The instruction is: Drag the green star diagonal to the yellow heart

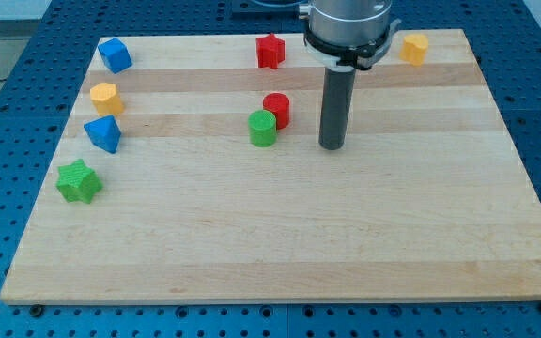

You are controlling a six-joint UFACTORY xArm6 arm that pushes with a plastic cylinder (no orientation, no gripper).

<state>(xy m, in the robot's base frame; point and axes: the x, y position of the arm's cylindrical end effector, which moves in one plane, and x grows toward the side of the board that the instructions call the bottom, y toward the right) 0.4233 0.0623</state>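
Green star [79,181] sits way over at the board's [280,253] left edge, just below the blue triangle-ish block [103,133]. Yellow heart is probably the block [105,98] at the board's far right corner, though its shape's hard to tell. My tip [332,146] is well apart, right of the green cylinder [263,129] and red cylinder [276,109]. No pincer here, just a rod.

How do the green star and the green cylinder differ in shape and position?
The green star has points; the green cylinder is round. The star sits alone near the view's left edge; the cylinder sits mid-board beside the red cylinder, left of my tip. Both are green.
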